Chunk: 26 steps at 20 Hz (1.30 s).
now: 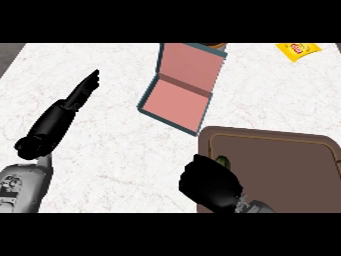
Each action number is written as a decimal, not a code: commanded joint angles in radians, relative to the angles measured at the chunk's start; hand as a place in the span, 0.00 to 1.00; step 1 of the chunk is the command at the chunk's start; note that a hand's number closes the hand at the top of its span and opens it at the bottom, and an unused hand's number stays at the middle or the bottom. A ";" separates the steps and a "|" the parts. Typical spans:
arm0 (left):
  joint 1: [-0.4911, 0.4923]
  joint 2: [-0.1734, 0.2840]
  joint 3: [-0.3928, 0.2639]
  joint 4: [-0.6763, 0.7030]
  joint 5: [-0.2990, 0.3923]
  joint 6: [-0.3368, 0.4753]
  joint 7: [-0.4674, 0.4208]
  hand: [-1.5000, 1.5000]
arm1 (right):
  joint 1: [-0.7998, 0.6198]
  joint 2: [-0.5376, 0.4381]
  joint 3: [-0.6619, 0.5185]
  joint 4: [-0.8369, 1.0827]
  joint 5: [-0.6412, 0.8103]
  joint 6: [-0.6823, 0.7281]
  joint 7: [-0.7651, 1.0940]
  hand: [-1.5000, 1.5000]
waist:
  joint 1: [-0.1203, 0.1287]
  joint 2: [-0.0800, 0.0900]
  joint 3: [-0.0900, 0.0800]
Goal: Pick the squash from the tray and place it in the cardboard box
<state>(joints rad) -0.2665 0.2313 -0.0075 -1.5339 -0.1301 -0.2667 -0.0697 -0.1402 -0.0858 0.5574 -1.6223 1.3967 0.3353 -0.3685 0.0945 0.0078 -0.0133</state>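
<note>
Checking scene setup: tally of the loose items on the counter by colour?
Pink-lined box: 1
Brown tray: 1
Yellow packet: 1
Green squash, mostly hidden under the right hand: 1
Round brown-and-grey item, partly hidden behind the box's lid: 1
Total: 5
The left hand rests open, away from all of them.

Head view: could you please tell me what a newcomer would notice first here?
The pink-lined cardboard box lies open at the counter's top centre. The right hand curls over the brown tray's left edge, where a sliver of green squash shows. The left hand rests open at the left, and a yellow packet lies top right.
</note>
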 commanded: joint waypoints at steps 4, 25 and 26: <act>-0.033 -0.042 -0.035 0.020 -0.023 0.022 0.019 0.50 | -0.214 0.084 0.220 0.003 -0.159 -0.100 0.308 1.00 | 0.015 0.005 0.014; -0.011 -0.010 0.006 0.070 -0.032 0.019 -0.049 0.50 | -0.965 0.086 0.043 0.325 -0.634 -0.540 1.182 1.00 | -0.027 0.001 0.010; -0.007 0.018 0.024 0.044 -0.012 -0.005 -0.031 0.50 | -0.985 0.086 0.000 0.414 -0.657 -0.567 1.105 1.00 | -0.026 0.003 0.011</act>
<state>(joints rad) -0.2900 0.2223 -0.0042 -1.4880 -0.1527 -0.2536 -0.0823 -0.9911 -0.0003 0.6132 -1.3845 0.8092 -0.1575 0.7226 0.0763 0.0081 -0.0024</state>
